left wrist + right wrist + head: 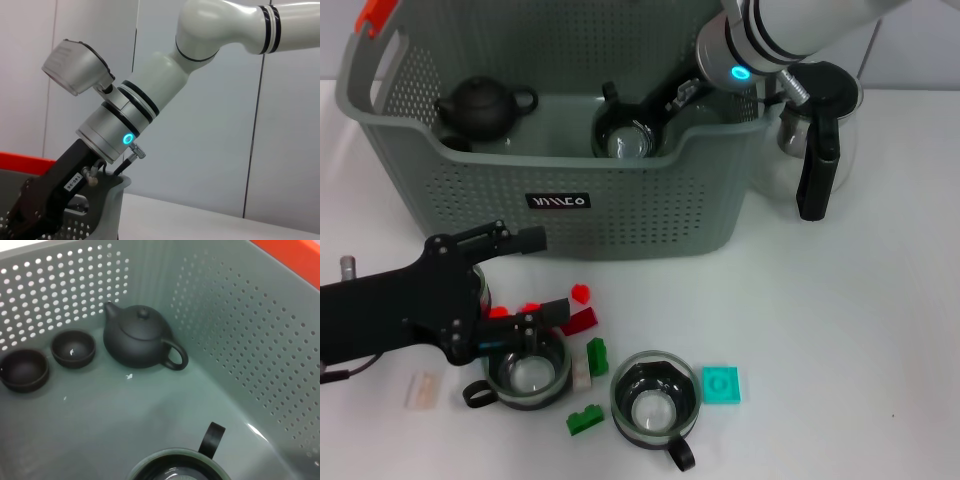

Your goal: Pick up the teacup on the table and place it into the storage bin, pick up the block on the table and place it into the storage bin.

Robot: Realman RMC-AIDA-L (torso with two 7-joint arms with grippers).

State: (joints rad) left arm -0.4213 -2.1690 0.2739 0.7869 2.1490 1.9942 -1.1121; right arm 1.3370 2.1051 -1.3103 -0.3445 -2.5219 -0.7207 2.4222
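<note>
The grey perforated storage bin point(620, 215) stands at the back left. Inside it are a black teapot point(483, 105) and a glass teacup point(625, 138). My right gripper point(665, 100) reaches down into the bin right at this teacup. In the right wrist view the teacup's rim point(175, 467) and black handle sit just under the camera. My left gripper point(535, 277) is open at the front left, its lower finger over a second glass teacup point(527, 372). A third teacup point(655, 400) stands to its right. Red point(580, 322), green point(597, 355) and teal point(720, 385) blocks lie around them.
A glass pitcher with a black handle point(817, 150) stands right of the bin. Two small dark cups point(73, 347) sit beside the teapot point(140, 337). A pale block point(423, 390) lies at the front left. The left wrist view shows the right arm point(125, 125).
</note>
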